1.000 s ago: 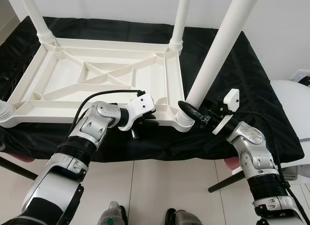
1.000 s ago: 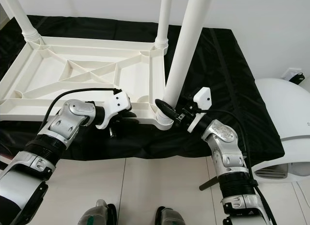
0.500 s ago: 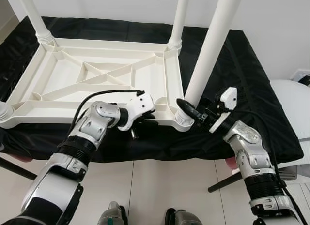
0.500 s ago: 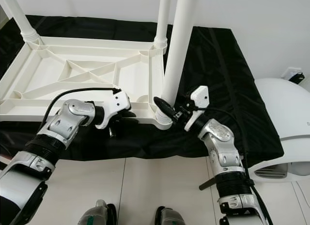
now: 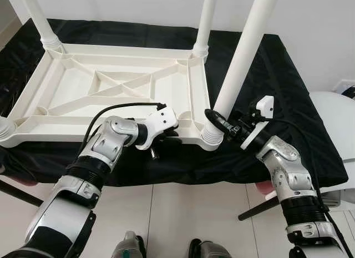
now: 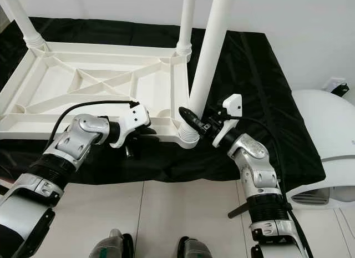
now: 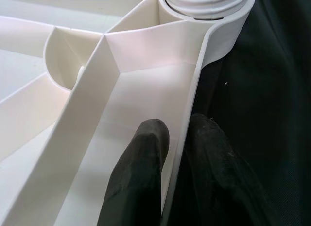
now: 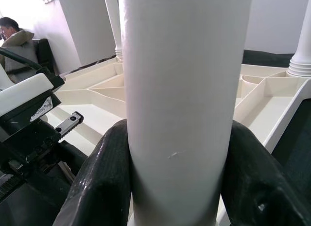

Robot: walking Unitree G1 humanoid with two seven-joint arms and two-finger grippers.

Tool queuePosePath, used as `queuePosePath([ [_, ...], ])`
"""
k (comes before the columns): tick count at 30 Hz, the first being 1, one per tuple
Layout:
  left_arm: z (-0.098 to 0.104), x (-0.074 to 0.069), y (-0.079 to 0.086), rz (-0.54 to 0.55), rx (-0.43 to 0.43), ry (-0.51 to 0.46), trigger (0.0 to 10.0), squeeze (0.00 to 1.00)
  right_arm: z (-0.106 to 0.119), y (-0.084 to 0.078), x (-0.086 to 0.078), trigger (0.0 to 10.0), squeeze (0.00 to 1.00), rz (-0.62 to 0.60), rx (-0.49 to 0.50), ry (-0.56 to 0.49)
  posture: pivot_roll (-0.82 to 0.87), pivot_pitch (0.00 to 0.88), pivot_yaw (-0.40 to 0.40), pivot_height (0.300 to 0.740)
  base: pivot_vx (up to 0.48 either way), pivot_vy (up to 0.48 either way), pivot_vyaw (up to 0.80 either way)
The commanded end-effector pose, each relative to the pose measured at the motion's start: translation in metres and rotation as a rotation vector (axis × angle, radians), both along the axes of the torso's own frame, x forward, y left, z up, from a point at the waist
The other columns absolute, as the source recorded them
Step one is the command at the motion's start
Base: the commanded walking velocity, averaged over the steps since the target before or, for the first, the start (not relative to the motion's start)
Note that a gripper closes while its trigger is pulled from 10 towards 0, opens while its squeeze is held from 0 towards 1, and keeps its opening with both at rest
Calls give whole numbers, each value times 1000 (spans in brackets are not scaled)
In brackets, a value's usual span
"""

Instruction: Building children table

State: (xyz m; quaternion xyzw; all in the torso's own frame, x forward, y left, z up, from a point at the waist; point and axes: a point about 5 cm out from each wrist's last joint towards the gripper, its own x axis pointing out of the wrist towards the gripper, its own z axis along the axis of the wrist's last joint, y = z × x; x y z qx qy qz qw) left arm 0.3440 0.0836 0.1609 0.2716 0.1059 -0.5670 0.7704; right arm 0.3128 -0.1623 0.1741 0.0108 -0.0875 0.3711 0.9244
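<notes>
Right pincer [image 6: 193,120]: clamped round smooth white leg [image 6: 209,58]
Left pincer [image 5: 166,137]: pinching ribbed plastic frame [image 5: 111,89] rim
Worktop [image 5: 277,75]: matte black cover

Silver arms [image 5: 105,147], black cables [image 5: 119,107], white wrist housings [image 5: 161,122]

White plastic table frame [image 5: 111,86] with white legs [image 5: 239,58], plain, no pattern. Black cloth [image 5: 277,75] under it. Silver arms, black fingers [image 7: 141,177], white wrist housings [image 5: 163,120]. Pale tiled floor [image 5: 166,213], white wall [image 5: 321,30].
</notes>
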Motion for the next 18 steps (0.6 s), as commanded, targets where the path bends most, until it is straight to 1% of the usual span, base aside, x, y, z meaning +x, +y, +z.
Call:
queuePosePath([
  [1, 16, -1, -9, -56, -39, -48, 10000, 0, -38, -9, -6, 10000, 0, -68, -102, 159, -23, 120, -17, 740, 0, 0, 0],
  [3, 16, -1, -10, -56, -40, -47, 10000, 0, -38, -9, -7, 10000, 0, -69, -123, 137, -23, 121, -17, 740, 0, 0, 0],
  [7, 16, -1, -10, -55, -40, -48, 10000, 0, -38, -9, -7, 10000, 0, -78, -129, 125, -23, 121, -17, 740, 0, 0, 0],
  [9, 16, -1, -10, -55, -40, -50, 10000, 0, -38, -11, -7, 10000, 0, -113, -129, 96, -23, 122, -16, 740, 0, 0, 0],
  [11, 16, -1, -10, -55, -39, -50, 10000, 0, -40, -12, -7, 10000, 0, -134, -126, 92, -23, 122, -16, 740, 0, 0, 0],
  [14, 16, -1, -10, -57, -40, -50, 10000, 0, -45, -15, -7, 10000, 0, -167, -117, 113, -23, 122, -15, 740, 0, 0, 0],
  [16, 16, -1, -10, -57, -40, -50, 10000, 0, -45, -15, -7, 10000, 0, -167, -117, 113, -23, 122, -15, 740, 0, 0, 0],
  [18, 16, -1, -10, -57, -39, -50, 10000, 0, -51, -15, -9, 10000, 0, -174, -120, 132, -24, 121, -14, 740, 0, 0, 0],
])
